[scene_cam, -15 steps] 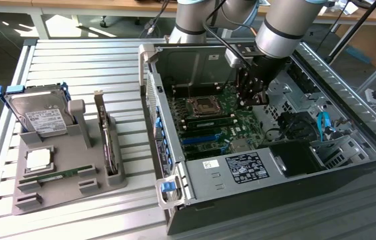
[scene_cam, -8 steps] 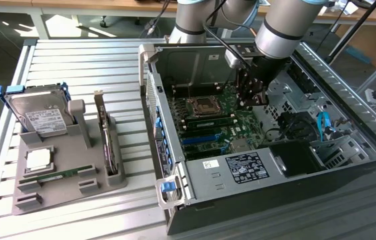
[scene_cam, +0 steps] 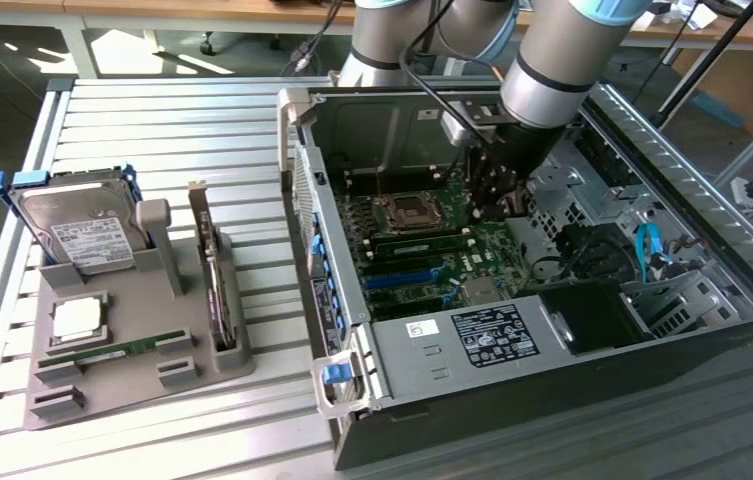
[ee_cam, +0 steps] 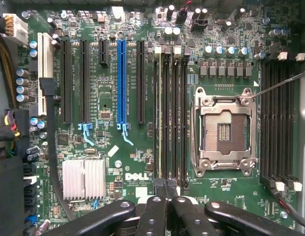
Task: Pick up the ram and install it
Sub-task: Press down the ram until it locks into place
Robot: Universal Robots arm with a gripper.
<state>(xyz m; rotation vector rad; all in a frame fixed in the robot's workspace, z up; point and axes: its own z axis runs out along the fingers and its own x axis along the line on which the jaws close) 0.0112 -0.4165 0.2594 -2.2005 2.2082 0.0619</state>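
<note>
The open computer case (scene_cam: pixel 536 260) stood on the table (scene_cam: pixel 149 130), right of the gray parts holder (scene_cam: pixel 123 330). Inside it, the hand (ee_cam: pixel 167 189) was clenched over the motherboard (ee_cam: pixel 142 98). The ram (scene_cam: pixel 116 351) lay in the holder's near slot, well apart from the hand.

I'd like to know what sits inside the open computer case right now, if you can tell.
Inside the computer case lies the green motherboard with an empty processor socket, black memory slots and a silver heatsink. The gripper is shut over the slots. Its arm covers part of the board behind.
</note>
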